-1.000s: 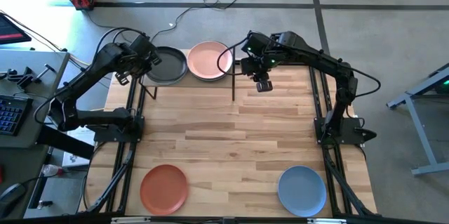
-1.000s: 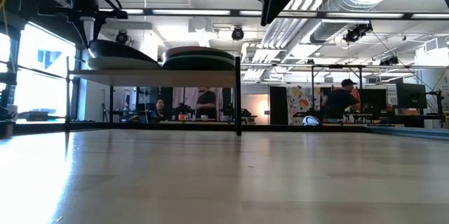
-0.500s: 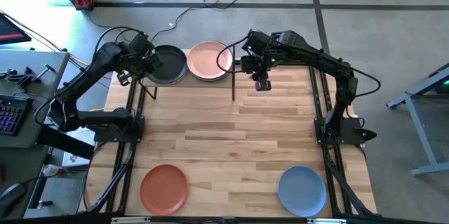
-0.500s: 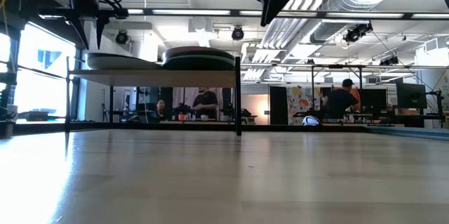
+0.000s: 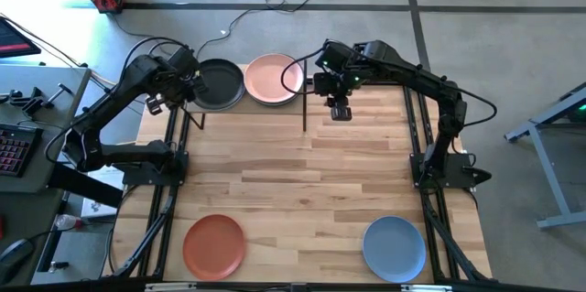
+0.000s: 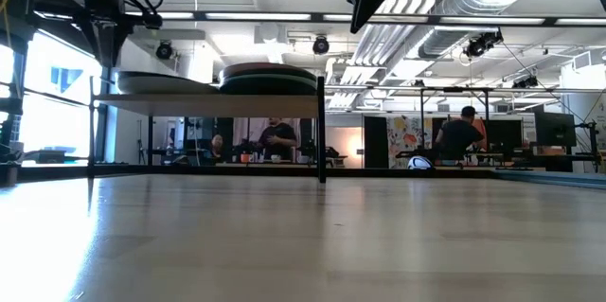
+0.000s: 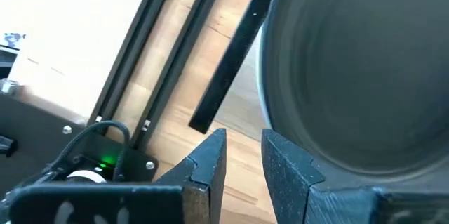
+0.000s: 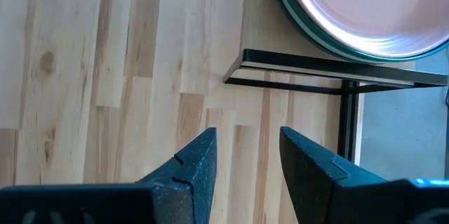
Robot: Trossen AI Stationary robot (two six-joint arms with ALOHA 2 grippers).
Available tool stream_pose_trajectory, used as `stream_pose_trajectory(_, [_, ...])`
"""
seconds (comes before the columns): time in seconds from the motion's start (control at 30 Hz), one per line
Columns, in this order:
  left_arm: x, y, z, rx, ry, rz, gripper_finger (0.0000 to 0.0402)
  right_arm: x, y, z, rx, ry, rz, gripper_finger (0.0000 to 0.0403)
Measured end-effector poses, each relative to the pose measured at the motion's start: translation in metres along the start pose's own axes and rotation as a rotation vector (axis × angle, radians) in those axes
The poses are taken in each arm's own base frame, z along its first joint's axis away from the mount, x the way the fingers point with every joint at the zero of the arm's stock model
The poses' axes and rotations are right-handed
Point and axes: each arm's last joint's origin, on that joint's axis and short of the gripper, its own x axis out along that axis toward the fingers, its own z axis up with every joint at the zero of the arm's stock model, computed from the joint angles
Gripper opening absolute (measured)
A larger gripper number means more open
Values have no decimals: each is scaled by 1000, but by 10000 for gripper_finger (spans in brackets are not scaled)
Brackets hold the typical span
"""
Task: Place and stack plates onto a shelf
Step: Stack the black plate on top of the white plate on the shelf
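Shelf (image 5: 302,109) at the far edge of the table (image 5: 302,178), carrying two stacks side by side. On its left half, a charcoal plate (image 5: 218,84) on top; on its right half, a pink plate (image 5: 273,79) on top, with a dark teal plate (image 8: 295,15) peeping out beneath it. Left gripper (image 5: 170,100) just off the left rim of the charcoal plate, fingers (image 7: 210,164) slightly parted, nothing between them, plate edge just beside. Right gripper (image 5: 340,112) hanging just right of the shelf above the bare planks, jaws spread and empty. Terracotta orange plate (image 5: 213,245) flat at the near left of the table, blue plate (image 5: 394,248) flat at the near right, well apart. Beyond the table, people (image 6: 464,136) in the room.
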Motion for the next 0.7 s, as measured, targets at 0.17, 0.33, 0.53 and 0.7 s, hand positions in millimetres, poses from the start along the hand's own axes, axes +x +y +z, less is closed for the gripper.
stream_pose_trajectory(0.17, [1,-1,1,1,-31,20,73,0,0,0,2,0,0,133])
stream_pose_trajectory(0.33, [9,-9,3,37,-11,59,70,0,0,0,2,0,0,133])
stream_pose_trajectory(0.53, [19,-18,6,53,9,96,69,0,1,-1,-8,11,6,133])
stream_pose_trajectory(0.7, [20,-20,6,53,8,92,69,0,0,-2,-11,13,5,133])
